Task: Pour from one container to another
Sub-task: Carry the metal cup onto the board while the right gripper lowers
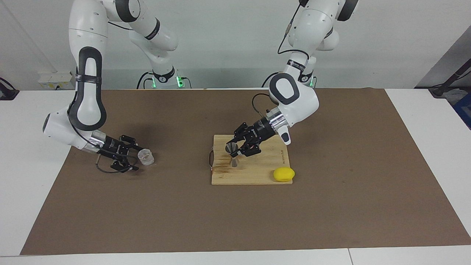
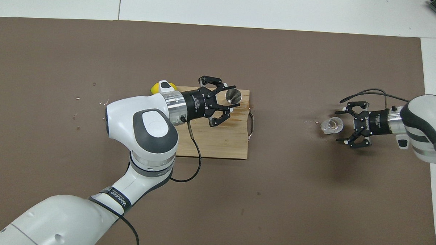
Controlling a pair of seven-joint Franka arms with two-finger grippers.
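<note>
Now the left tool (image 1: 235,148), pinching the jigger (image 1: 233,154), should keep it upright; the right tool (image 1: 137,156), spread, seemingly brackets the cup (image 1: 146,156) and should close gently.

A dull brown mat (image 1: 235,221) covers the white table (image 1: 22,176). On it lies a pale, honey-coloured wooden board (image 1: 254,173) with darker brown streaks; at its five o'clock corner sits a bright yellow lemon (image 1: 283,174). The jigger (image 1: 232,154) is silvery steel. Off at nine o'clock, the little cup (image 1: 146,156) is clear and ribbed. Both arms are white with black grippers.
</note>
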